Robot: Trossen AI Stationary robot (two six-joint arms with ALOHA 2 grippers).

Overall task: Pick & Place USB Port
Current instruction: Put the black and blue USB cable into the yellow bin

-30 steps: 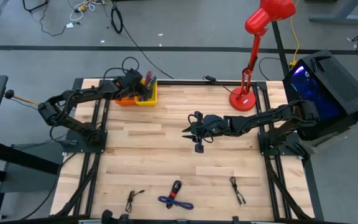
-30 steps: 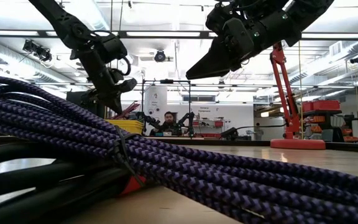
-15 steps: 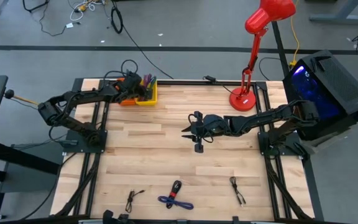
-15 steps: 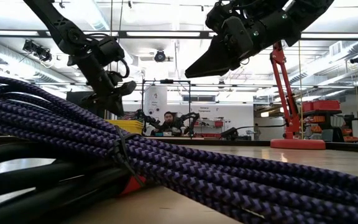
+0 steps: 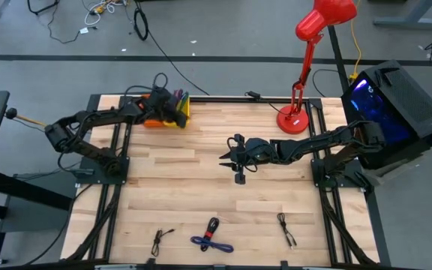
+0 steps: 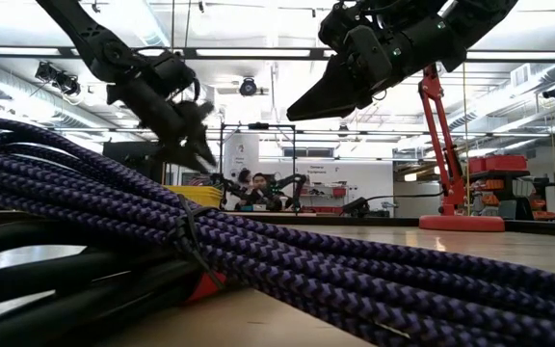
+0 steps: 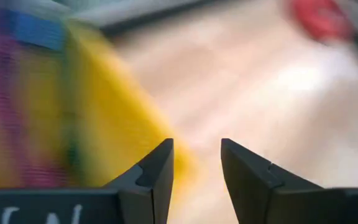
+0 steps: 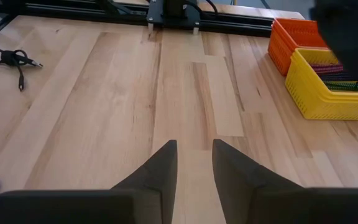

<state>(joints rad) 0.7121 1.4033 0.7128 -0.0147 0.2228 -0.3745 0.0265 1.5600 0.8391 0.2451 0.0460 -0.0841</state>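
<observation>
A coiled purple cable (image 5: 211, 240) with a red end lies near the table's front edge and fills the low view's foreground (image 6: 258, 251). Which cable carries the task's USB port I cannot tell. My left gripper (image 5: 171, 106) hovers open over the yellow basket (image 5: 185, 105) at the far left, with nothing between its fingers (image 7: 196, 162). The basket (image 8: 334, 84) holds several coloured cables. My right gripper (image 5: 223, 156) hangs open above the table's middle, also with nothing between its fingers (image 8: 194, 158).
An orange basket (image 5: 151, 121) stands against the yellow one. Two thin black cables (image 5: 160, 241) (image 5: 286, 229) lie near the front edge. A red desk lamp (image 5: 292, 118) stands at the far right, with a lit computer case (image 5: 396, 97) beyond the table's right edge.
My left gripper has swung a little toward the table's right, from above the yellow basket to above its front right edge, and has opened. My right arm has kept still.
</observation>
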